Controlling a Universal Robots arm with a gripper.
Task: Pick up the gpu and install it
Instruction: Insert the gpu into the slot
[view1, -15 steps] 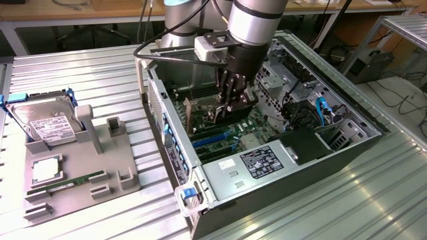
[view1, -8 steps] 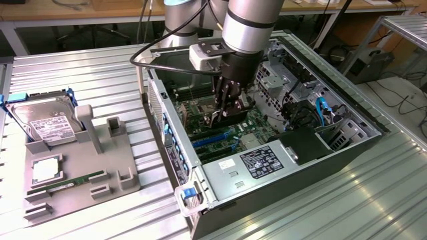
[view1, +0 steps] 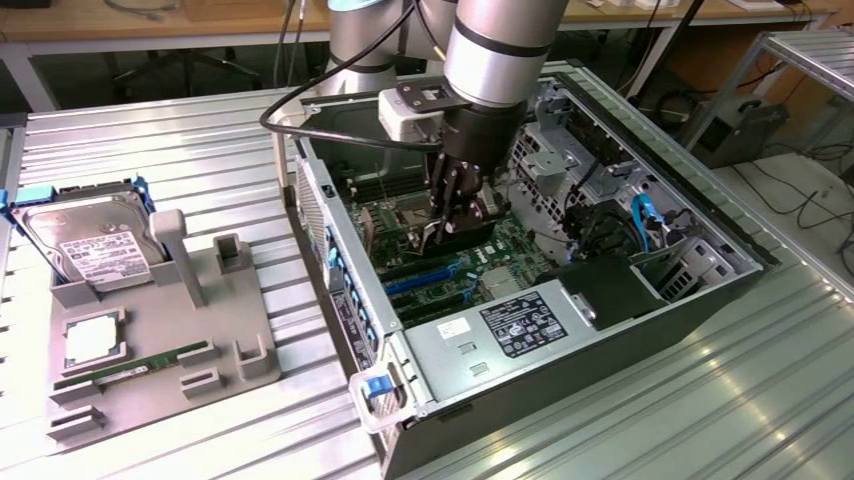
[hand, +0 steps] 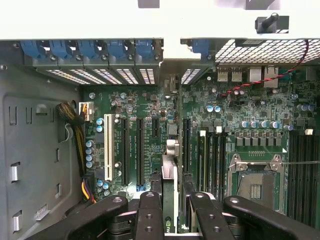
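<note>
Ribbed metal worktop (view1: 174, 150), wooden desk (view1: 134, 25) along the far side, grey floor (view1: 767, 195) with loose cables (view1: 817, 205) at the exterior view's right.

Your gripper (view1: 451, 222) holds the gpu (view1: 475, 232) inside the open computer case (view1: 534, 400), over its motherboard (view1: 514, 255). A hard drive (view1: 87, 245) stands outside the case.
</note>
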